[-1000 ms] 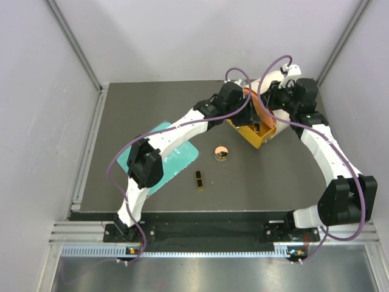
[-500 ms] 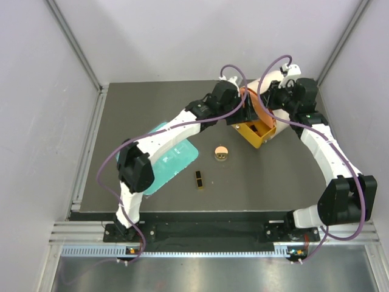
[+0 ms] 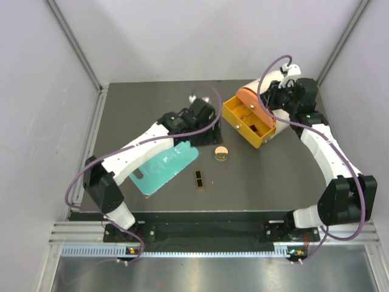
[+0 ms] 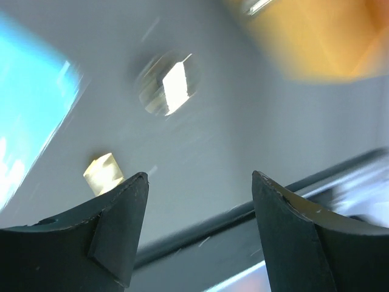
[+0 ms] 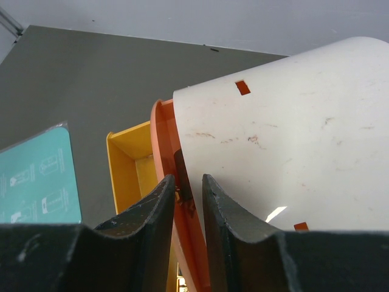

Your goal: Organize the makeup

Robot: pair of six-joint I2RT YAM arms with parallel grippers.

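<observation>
While the right gripper is closed down narrow on the orange front rim of the white drum, the yellow drawer stands pulled out toward the middle of the table. That grip looks meant to keep the drum from rolling or sliding while things are dropped in. The left gripper hangs over the table between the teal tray and the drawer, its fingers spread wide with nothing between them. Its own camera view is smeared by motion, so fine detail there is lost. Two pieces of makeup lie loose on the bare table. The round gold compact sits just in front of the drawer's near corner, and a small black palette with gold pans lies nearer the arm bases, just beside the tray's right edge. Both show as pale blurs ahead of the left fingers, which suggests the arm is lining up on one of them. A few small dark shapes sit in the drawer's compartments, too small to name. I judge the job partly done, with these two pieces left to go in. The compact is the closer pick, but it is low and round, so the fingers would need to straddle it squarely or it may skate away. The palette is thin and flat, which leaves little edge to catch.
</observation>
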